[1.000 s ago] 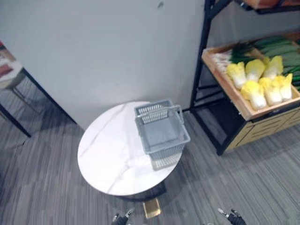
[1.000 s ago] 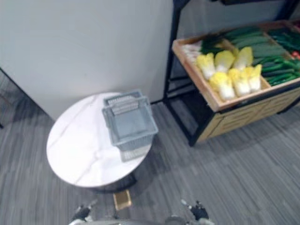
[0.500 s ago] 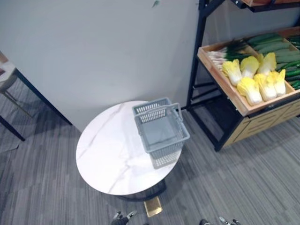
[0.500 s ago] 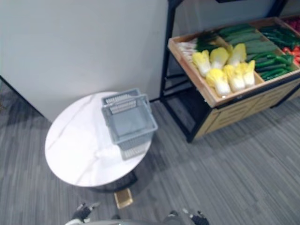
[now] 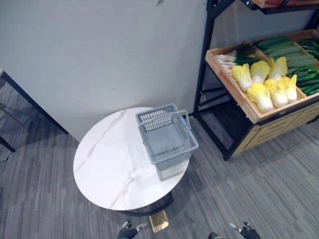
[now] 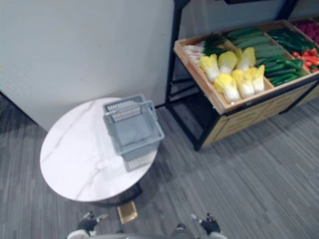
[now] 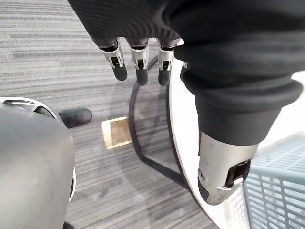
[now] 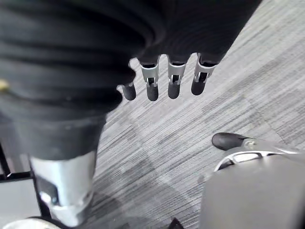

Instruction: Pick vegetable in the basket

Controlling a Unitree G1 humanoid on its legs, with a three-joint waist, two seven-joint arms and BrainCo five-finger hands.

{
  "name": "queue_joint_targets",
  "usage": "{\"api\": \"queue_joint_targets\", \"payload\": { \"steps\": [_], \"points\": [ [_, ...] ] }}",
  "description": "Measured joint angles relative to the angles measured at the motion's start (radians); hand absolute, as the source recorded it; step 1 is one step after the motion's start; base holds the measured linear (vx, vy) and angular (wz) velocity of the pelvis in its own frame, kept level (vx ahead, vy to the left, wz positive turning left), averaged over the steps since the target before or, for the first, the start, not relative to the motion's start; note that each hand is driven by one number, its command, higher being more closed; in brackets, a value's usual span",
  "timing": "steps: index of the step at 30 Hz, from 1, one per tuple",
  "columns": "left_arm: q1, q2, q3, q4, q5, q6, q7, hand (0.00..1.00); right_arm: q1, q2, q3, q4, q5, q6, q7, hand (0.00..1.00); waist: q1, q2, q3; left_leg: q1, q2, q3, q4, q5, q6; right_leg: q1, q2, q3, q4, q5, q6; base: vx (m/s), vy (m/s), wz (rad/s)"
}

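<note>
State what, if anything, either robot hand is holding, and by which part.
Nothing is held. The left hand and right hand hang open; the basket on the table is empty.

Green vegetables, partly off-frame

Grey plastic basket, marble-look table

Dark ribbed covers top silver dark-tipped fingers on left hand, right hand.
</note>
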Motion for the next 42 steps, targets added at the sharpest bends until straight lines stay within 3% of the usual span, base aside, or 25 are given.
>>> {"api": "queue_joint_targets", "payload": {
  "steps": [5,10,15,23,29,32,34,36,38,39,41,42],
  "points": [
    [0.019,0.0,0.012,0.005,0.001,0.001,0.007,0.0,-0.02,-0.019,0.074,-0.058,-0.039,-0.008,0.0,0.0,0.0,0.009,-0.013,-0.024,0.001,-0.001,0.007,0.0,0.0,-0.026,-0.001,0.003,0.008,0.0,0.0,0.0,-0.001,0.01],
    [0.032,0.001,0.011,0.004,0.0,0.002,0.017,0.0,-0.022,-0.084,0.267,-0.322,-0.165,-0.009,-0.009,0.0,0.003,0.011,-0.016,-0.035,0.002,-0.007,0.009,0.001,0.001,-0.031,-0.001,-0.002,0.008,0.0,0.0,0.0,-0.001,0.01],
    [0.031,0.018,-0.031,-0.007,0.0,0.002,0.02,0.0,-0.117,-0.155,0.378,-0.486,-0.27,-0.027,0.0,0.0,0.005,0.001,-0.021,-0.066,0.0,-0.037,0.003,0.015,0.008,-0.044,-0.003,-0.032,0.007,0.0,0.0,0.0,-0.009,0.19],
    [0.028,0.025,-0.047,-0.045,0.0,0.002,0.051,0.0,-0.372,-0.212,0.46,-0.513,-0.353,-0.026,-0.029,0.0,0.059,-0.019,0.006,-0.122,-0.017,-0.107,-0.001,0.037,0.017,-0.06,-0.021,-0.089,0.016,0.003,-0.004,0.0,0.004,0.25],
    [0.027,0.045,-0.047,-0.045,0.035,0.011,0.058,0.0,-0.474,-0.214,0.46,-0.518,-0.393,-0.01,-0.063,0.0,0.07,-0.051,0.051,-0.129,-0.061,-0.139,-0.001,0.035,0.035,-0.107,-0.095,-0.07,0.146,0.002,-0.003,-0.01,0.106,0.18],
    [0.037,0.051,-0.044,-0.042,0.059,0.025,0.059,0.0,-0.475,-0.204,0.466,-0.534,-0.43,-0.003,-0.064,0.0,0.086,-0.07,0.068,-0.09,-0.076,-0.135,-0.001,0.015,0.062,-0.157,-0.137,0.003,0.314,0.002,-0.003,0.0,0.13,0.0],
    [0.051,0.058,-0.028,-0.044,0.079,0.037,0.059,0.0,-0.486,-0.202,0.495,-0.563,-0.432,0.0,-0.065,0.0,0.091,-0.091,0.071,-0.058,-0.09,-0.136,-0.001,-0.006,0.075,-0.201,-0.155,0.111,0.431,0.009,-0.014,0.02,0.069,0.0],
    [0.054,0.057,-0.023,-0.044,0.08,0.045,0.059,0.0,-0.5,-0.199,0.495,-0.564,-0.434,0.002,-0.065,0.0,0.091,-0.088,0.075,-0.049,-0.085,-0.14,-0.001,-0.008,0.091,-0.225,-0.141,0.167,0.468,0.026,-0.038,0.05,0.0,0.01],
    [0.048,0.053,0.008,-0.043,0.081,0.047,0.061,0.0,-0.524,-0.191,0.491,-0.565,-0.455,0.009,-0.065,0.0,0.086,-0.075,0.083,-0.05,-0.044,-0.156,-0.001,-0.012,0.097,-0.231,-0.058,0.221,0.385,-0.041,-0.065,0.04,-0.067,0.06],
    [0.045,0.055,0.015,-0.043,0.081,0.047,0.063,0.0,-0.53,-0.19,0.491,-0.566,-0.46,0.011,-0.065,0.0,0.084,-0.073,0.084,-0.05,-0.034,-0.164,-0.001,-0.012,0.095,-0.233,-0.033,0.224,0.366,-0.044,-0.07,0.05,-0.117,0.2],
    [0.032,0.056,0.031,-0.044,0.081,0.047,0.069,0.0,-0.541,-0.189,0.48,-0.587,-0.462,0.021,-0.067,0.0,0.074,-0.078,0.086,-0.049,-0.006,-0.192,0.017,-0.015,0.066,-0.265,0.035,0.238,0.264,-0.03,-0.058,0.1,-0.161,0.38],
    [0.033,0.056,0.031,-0.044,0.081,0.047,0.07,0.0,-0.543,-0.189,0.479,-0.596,-0.464,0.022,-0.068,0.0,0.069,-0.091,0.083,-0.049,-0.01,-0.195,0.031,-0.022,0.054,-0.262,0.038,0.245,0.219,-0.003,-0.046,0.15,-0.191,0.45]
  ]
}}
